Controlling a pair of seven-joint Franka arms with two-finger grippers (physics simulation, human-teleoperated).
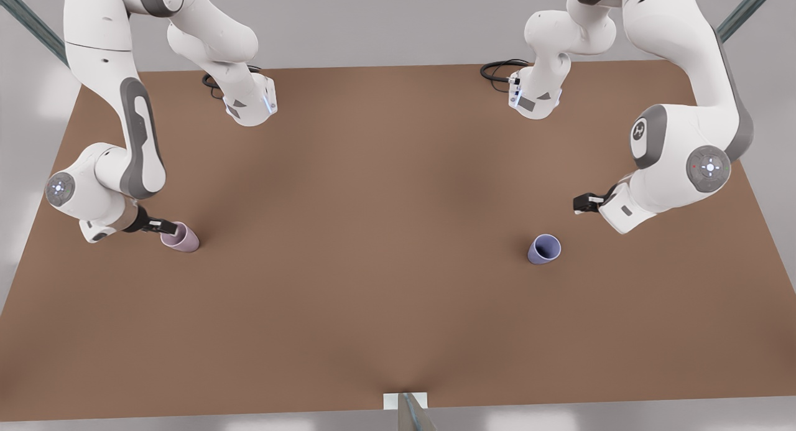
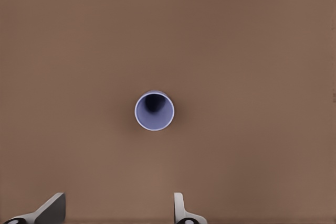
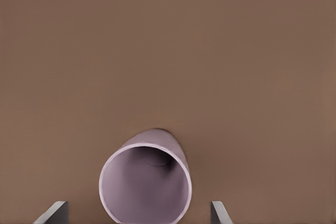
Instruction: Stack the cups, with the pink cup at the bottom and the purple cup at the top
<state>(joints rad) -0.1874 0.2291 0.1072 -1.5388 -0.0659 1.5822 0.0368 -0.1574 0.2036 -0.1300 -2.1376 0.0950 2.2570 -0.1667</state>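
The pink cup (image 1: 183, 238) stands upright on the brown table (image 1: 373, 232) at the front view's left. My right gripper (image 1: 163, 227) is low beside it and open. In the right wrist view its fingertips (image 3: 55, 212) flank the pink cup (image 3: 146, 182) without touching it. The purple cup (image 1: 545, 249) stands upright at the front view's right. My left gripper (image 1: 584, 204) hovers open a little behind and to the right of it. In the left wrist view the purple cup (image 2: 154, 110) lies ahead of the open left gripper (image 2: 118, 211), mouth up.
Both arm bases and black cables (image 1: 497, 70) sit along the table's far edge. A metal post (image 1: 407, 407) stands at the middle of the front edge. Bare brown tabletop lies between the two cups.
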